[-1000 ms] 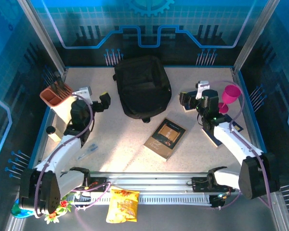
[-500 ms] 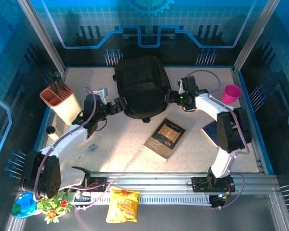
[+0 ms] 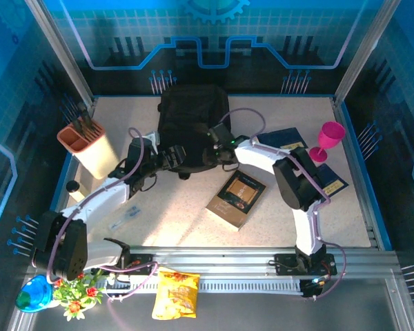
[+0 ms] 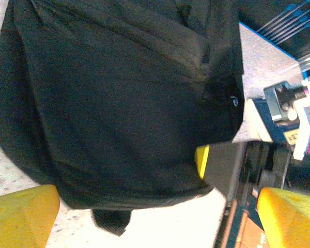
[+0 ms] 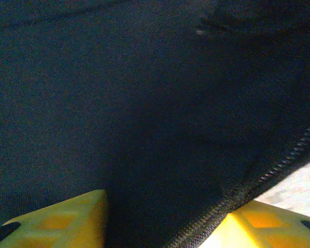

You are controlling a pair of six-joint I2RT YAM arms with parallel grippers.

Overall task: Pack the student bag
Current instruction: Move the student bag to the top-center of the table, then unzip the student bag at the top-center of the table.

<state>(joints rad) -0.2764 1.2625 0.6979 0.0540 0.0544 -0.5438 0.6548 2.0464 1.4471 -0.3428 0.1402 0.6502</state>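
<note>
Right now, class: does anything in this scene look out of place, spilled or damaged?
The yellow crinkly snack packet lies off the speckled table, on the grey metal rail at the near edge, apart from the large black fabric backpack. Nothing looks spilled or damaged.

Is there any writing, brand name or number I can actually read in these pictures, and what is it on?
Nothing is legible.
Brown book: cover print too small to read.
Yellow snack bag: printing blurred.
Blue book: cover too small to read.
Student bag: small round mark near its edge, unreadable.
</note>
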